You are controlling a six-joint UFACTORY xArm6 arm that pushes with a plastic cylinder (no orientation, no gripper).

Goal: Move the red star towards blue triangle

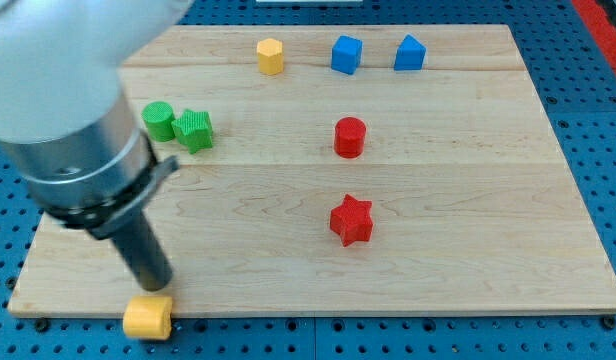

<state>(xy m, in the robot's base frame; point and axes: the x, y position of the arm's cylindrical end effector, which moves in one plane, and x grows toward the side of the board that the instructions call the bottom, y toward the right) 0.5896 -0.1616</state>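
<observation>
Down at the view's bottom left, my tip (158, 287) is sitting right above a yellow block (148, 318), so close that it looks like it is touching it. That yellow block is lying at the very edge of the board (488, 260), half hanging off. No gripper is on this arm, only a dark rod, so nothing is opening, closing or holding.

Looking across the one view, the red star (351, 221) is resting near the middle of the board, well apart from my tip. It is lying toward the view's right of the tip and a little higher up.

Going up the view, a red round block (349, 137) is standing above the star. Higher still, near the top edge, a blue cube (346, 54) and the blue triangle (410, 53) are sitting side by side, with the triangle on the right. A yellow hexagon (271, 56) is sitting left of them. Two green blocks (178, 126) are huddling together at the left.

The triangle is lying up and a bit right of the star. So I think my tip is needing to get under the star, on its bottom left side, and push up from there. The red round block is sitting close to that path and could get bumped.
</observation>
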